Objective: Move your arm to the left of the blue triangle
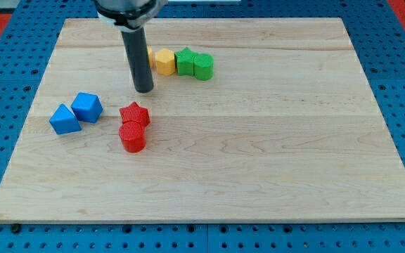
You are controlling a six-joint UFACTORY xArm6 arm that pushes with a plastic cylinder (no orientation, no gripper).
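The blue triangle [64, 120] lies on the wooden board [259, 154] at the view's left, touching a blue cube [87, 107] on its upper right. My tip [144, 90] is down on the board, to the right of and a little above both blue blocks, and just above a red star [134, 113]. The tip touches no block.
A red cylinder [133, 137] sits against the red star's lower side. Behind the rod, near the view's top, a row holds a partly hidden yellow block [150, 57], a yellow hexagon [164, 61], a green star [185, 61] and a green cylinder [203, 67].
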